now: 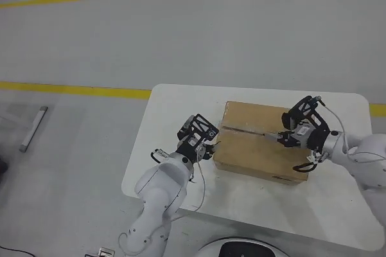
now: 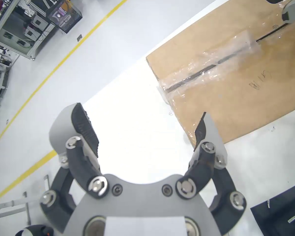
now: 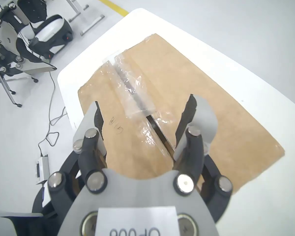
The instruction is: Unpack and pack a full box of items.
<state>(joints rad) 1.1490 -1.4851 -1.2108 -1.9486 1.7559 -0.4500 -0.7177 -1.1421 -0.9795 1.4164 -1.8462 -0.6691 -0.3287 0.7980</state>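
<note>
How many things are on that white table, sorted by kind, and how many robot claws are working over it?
Cardboard box, with clear tape on its top seam: 1
Grippers: 2, the left gripper and the right gripper, both open
Total: 3

The box (image 1: 260, 151) fills the middle of the surface (image 1: 180, 109), crumpled tape (image 2: 206, 67) bridging its top seam; passable surface lies off its left end.
</note>
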